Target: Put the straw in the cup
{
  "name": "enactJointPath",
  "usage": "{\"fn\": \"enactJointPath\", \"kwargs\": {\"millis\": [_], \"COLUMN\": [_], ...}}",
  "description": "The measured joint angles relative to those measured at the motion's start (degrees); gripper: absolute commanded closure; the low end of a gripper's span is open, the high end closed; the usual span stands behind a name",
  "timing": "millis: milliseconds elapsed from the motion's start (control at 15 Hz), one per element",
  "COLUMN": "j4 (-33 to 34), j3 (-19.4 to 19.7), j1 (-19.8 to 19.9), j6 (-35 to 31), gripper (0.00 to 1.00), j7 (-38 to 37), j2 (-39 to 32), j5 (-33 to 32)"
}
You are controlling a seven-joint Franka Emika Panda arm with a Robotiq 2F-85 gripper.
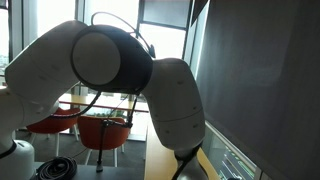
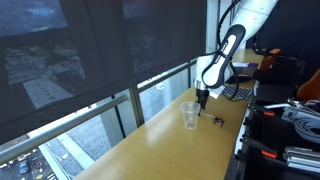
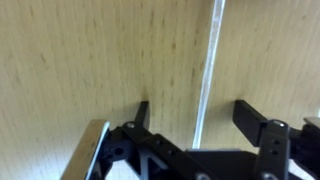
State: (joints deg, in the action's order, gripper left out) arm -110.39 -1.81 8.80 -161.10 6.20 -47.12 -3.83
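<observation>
Wrist view, nearest first: black two-finger gripper [image 3: 195,118] enters from frame bottom, jaws spread wide, nothing clamped. Thin pale translucent straw [image 3: 208,70] lies flat on light wood-grain bench [image 3: 60,60]. It runs lengthwise btwn the fingers [image 3: 250,118] w/ a gap each side, somewhat nearer this finger than its opposite. Can't tell if fingertips touch the wood.

In an exterior view the bench [image 2: 165,150] runs away from camera alongside the window. Partway along, clear plastic cup [image 2: 190,115] stands upright, approx mid-width, a bit toward window-side edge. Small dark item [image 2: 218,120] sits level w/ cup, near room-side edge; too small to ID. Just beyond cup the gripper [image 2: 203,98] points straight down, low over the wood. Straw shows as a thin pale line at this range. White robot arm [image 2: 228,45] rises behind it toward far end of bench.

In an exterior view the arm [image 1: 110,55], white links and dark joint, fills most of frame. Sliver of bench [image 1: 165,165] at bottom; red chairs [image 1: 100,130] further back.
</observation>
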Motion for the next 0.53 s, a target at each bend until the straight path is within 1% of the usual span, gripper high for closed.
{"fn": "enactJointPath", "kwargs": {"millis": [67, 333, 400, 467, 533], "j4": [0.11, 0.52, 0.60, 0.68, 0.80], "j3": [-0.04, -0.20, -0.20, -0.20, -0.15], "j1": [0.00, -0.08, -0.12, -0.17, -0.18], "j6": [0.00, 0.00, 0.00, 0.00, 0.00], "gripper": [0.54, 0.82, 0.91, 0.98, 1.00], "j7": [0.02, 0.03, 0.03, 0.03, 0.03], "j2": [0.05, 0.13, 0.12, 0.09, 0.02], "j5": [0.00, 0.00, 0.00, 0.00, 0.00]}}
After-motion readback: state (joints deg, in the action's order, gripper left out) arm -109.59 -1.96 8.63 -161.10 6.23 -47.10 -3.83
